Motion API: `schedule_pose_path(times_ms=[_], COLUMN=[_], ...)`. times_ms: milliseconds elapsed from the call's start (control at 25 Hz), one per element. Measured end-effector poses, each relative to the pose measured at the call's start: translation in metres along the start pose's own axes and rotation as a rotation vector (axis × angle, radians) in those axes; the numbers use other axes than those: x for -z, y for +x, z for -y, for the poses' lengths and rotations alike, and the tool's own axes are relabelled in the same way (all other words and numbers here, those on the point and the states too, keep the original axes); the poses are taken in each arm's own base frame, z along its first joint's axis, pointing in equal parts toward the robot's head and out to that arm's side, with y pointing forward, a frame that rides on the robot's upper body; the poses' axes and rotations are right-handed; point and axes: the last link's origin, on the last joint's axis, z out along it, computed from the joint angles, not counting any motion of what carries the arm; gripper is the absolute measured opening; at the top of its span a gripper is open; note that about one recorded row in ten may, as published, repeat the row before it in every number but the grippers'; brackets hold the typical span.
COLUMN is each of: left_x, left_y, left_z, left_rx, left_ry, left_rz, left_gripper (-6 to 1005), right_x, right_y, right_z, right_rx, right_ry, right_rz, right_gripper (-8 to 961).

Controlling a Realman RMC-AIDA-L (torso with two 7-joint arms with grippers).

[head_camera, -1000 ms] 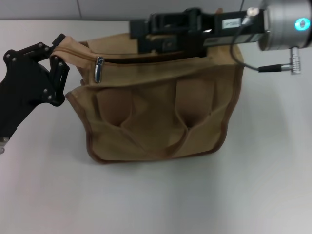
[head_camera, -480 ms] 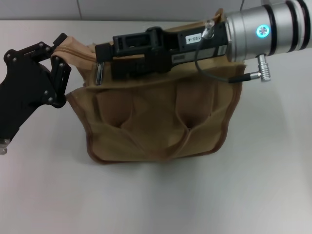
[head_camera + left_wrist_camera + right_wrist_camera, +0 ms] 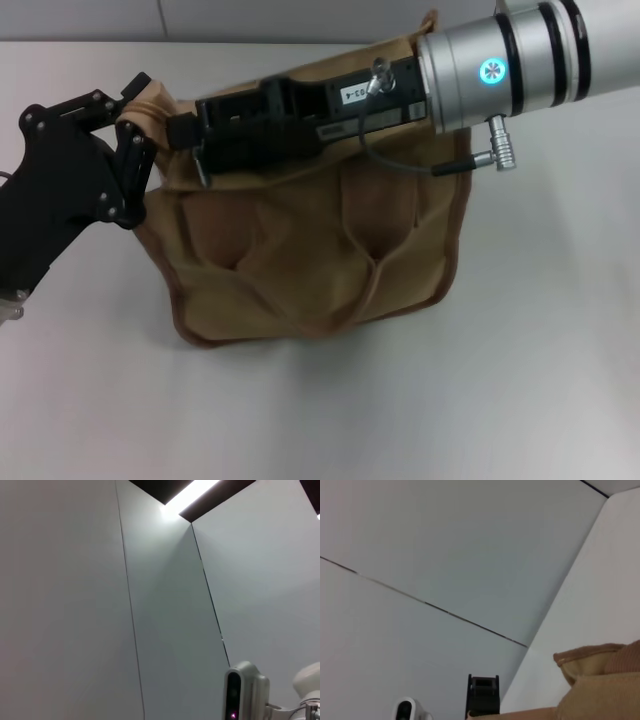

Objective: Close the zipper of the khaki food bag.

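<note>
At far left of head view: left gripper (image 3: 135, 120) clamped on upper-left corner of khaki food bag (image 3: 310, 250). Just right: right gripper (image 3: 190, 140) at zipper (image 3: 201, 165) pull, grip state unclear. Right wrist view: only bag corner (image 3: 600, 680), wall.

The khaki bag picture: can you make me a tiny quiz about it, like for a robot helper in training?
1. True or false: the khaki food bag lies flat and folded.
2. Which gripper holds the bag's left top corner? A) left gripper B) right gripper
3. Fill in: the right gripper is at the zipper's ___ end.

Key: 1 false, it stands upright; 2 A; 3 left.
</note>
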Motion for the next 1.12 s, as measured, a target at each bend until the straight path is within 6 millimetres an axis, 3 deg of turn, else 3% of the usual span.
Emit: schedule_pose_path(times_ms=[480, 680, 760, 1000, 1120], left_x=[-0.0011, -0.0023, -0.0023, -0.0009, 0.0025], left_y=[0.0005, 0.0006, 0.0006, 0.0006, -0.0004], left_z=[0.0006, 0.0011, 0.0013, 0.0021, 0.0022], left_rx=[-0.001, -0.002, -0.003, -0.004, 0.000], left_ry=[0.002, 0.000, 0.001, 0.012, 0.024], left_rz=[-0.006, -0.008, -0.008, -0.006, 0.006], left_gripper=[21, 21, 21, 21, 21], right_x=[-0.0047, -0.0080, -0.0077, -0.0021, 0.0010], right_y=[-0.0033, -0.0041, -0.0034, -0.0004, 0.0014], right_z=[0.0042, 0.0021, 0.0007, 0.0020, 0.0048], right_rx=[0.062, 0.108, 0.148, 0.214, 0.233], right_ry=[0.092, 0.114, 0.116, 0.121, 0.125], right_rz=[-0.035, -0.059, -0.060, -0.048, -0.037], right_gripper=[741, 566, 361, 306, 205])
